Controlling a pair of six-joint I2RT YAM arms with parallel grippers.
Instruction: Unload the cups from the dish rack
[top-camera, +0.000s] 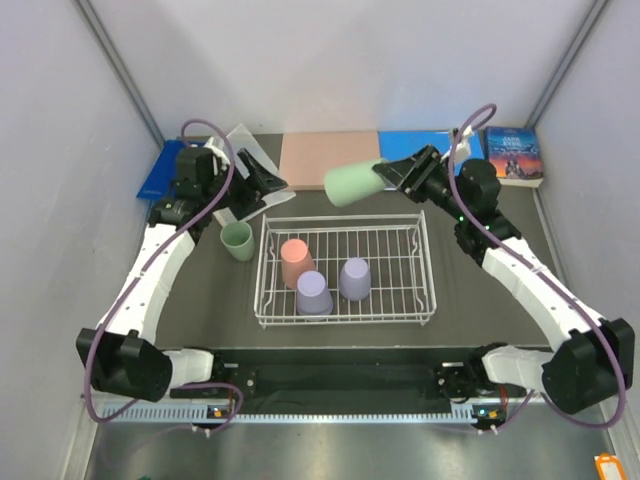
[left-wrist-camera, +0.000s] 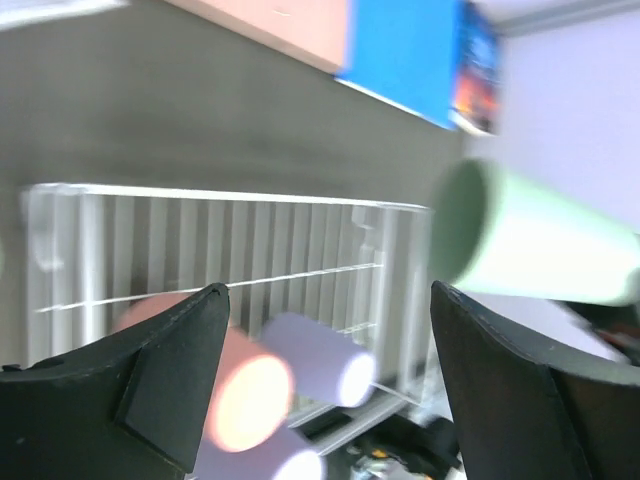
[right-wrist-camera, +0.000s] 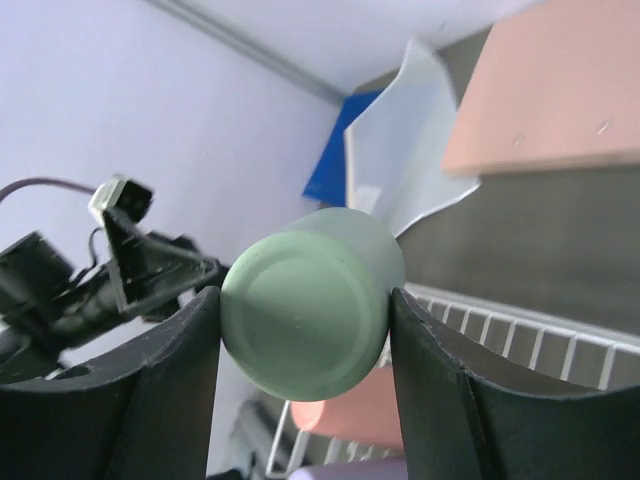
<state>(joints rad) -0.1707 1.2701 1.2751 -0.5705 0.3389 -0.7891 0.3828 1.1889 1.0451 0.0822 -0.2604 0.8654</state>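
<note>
1. Right gripper is clamped on the green cup, one finger on each side of its closed end. The cup lies on its side in the air above the far edge of the rack, mouth toward the left arm.
2. A grip at the base end fits cups stored mouth-down. My read is that this one is lifted clear and in transit.
3. Left gripper has its jaws wide apart with nothing between them. It sits near the cup's mouth and faces it, which looks like a handover setup.
4. In the left wrist view the cup is up and right of the jaw gap, not between the fingers. It needs lining up before any close.
5. Left in the rack: pink cup and two purple cups, mouth-down, left of centre.
6. Second green cup stands on the table just left of the rack and looks mouth-up. That is likely the drop zone, on the left arm's side, hence the pass.
</note>
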